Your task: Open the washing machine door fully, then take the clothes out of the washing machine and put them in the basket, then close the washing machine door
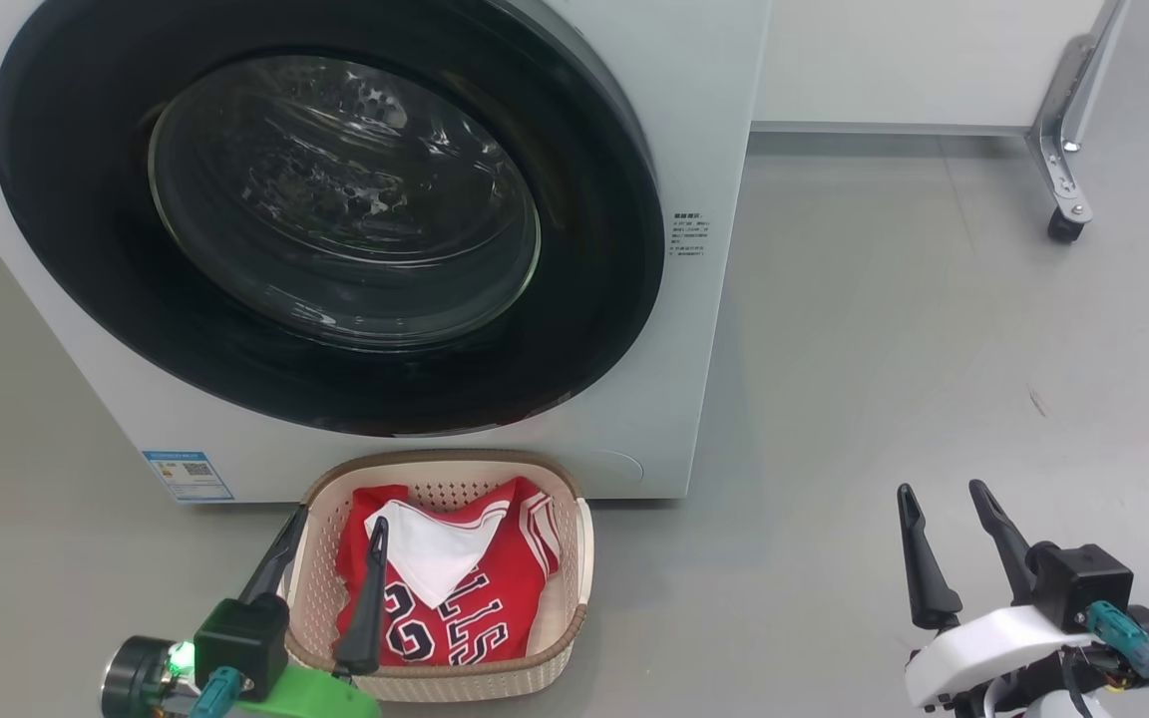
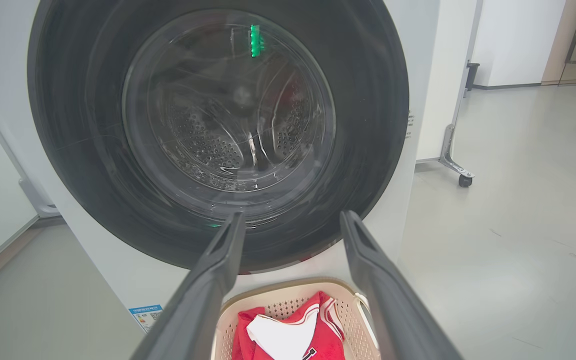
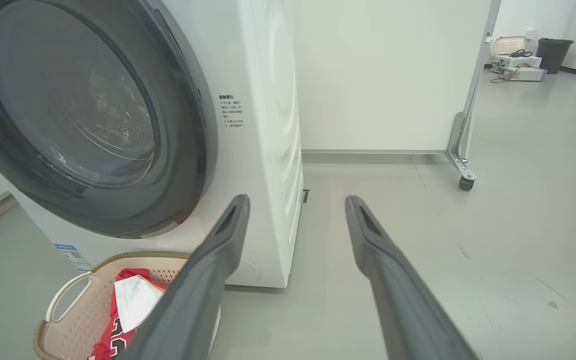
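1. the washing machine (image 1: 704, 120), a big white front-loader with a wavy-ridged side panel, stands on the grey floor (image 1: 884, 349) ahead of the robot, up and to the left of both arms.
2. the washing machine door (image 1: 66, 259), a round glossy black ring around a bulging clear glass bowl, looks flush against the front. i judge it shut, though i cannot tell whether it has latched. through the glass the perforated steel drum (image 2: 203, 145) shows no garment.
3. the basket (image 1: 440, 462), cream perforated plastic with a brown woven-look rim, sits on the floor just below the door, close against the washer's foot.
4. the red bulls jersey (image 1: 500, 588) lies crumpled inside the basket, white lining up, collar toward the washer.
5. the left claw (image 1: 338, 519) hovers over the basket's near left corner, spread apart and empty, pointing toward the door's lower edge. it is the nearer arm should the door want a last push.
6. the right claw (image 1: 942, 489) hangs well off to the right over the floor, likewise spread, holding nothing.
7. a small blue label sticker (image 1: 188, 476) marks the washer's lower left corner.
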